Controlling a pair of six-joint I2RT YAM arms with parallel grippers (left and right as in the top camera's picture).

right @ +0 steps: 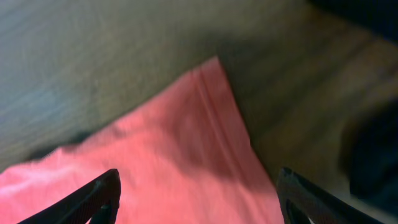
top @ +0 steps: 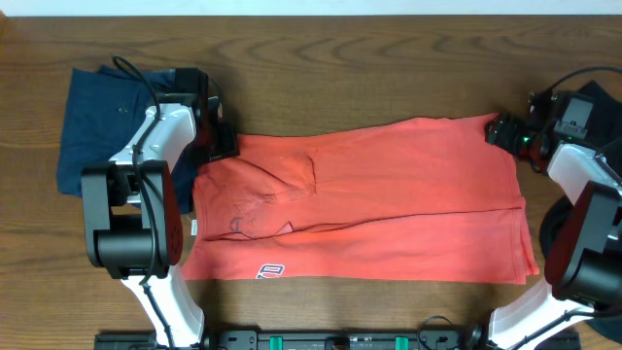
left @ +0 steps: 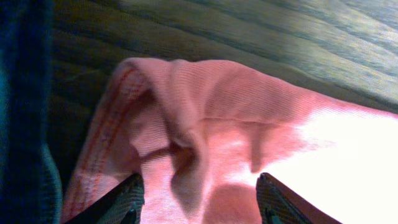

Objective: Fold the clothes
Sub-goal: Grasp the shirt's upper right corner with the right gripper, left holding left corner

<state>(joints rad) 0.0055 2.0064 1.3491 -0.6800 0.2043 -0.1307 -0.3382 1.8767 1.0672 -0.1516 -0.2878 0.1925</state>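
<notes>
While I looked from overhead, the coral T-shirt (top: 389, 194) lay spread in the middle of the table (top: 340, 58). The navy garment (top: 97, 126) lay at its 9 o'clock, partly under my left arm. My left gripper (top: 222, 136) stood at the shirt's 10 o'clock corner and my right gripper (top: 503, 131) at its 2 o'clock corner.

From the left wrist, my left fingertips (left: 127, 199) stood apart over a crumpled hem and held nothing. The navy cloth was just beside, at 9 o'clock.

From the right wrist, my right fingertips (right: 106, 193) stood wide apart, empty, with the shirt corner at 12 o'clock.

I judged two risks: closing on the bunched hem could make a crooked fold, and my left side could catch the navy cloth too.

I counted one coral shirt, one navy garment and two grippers.
</notes>
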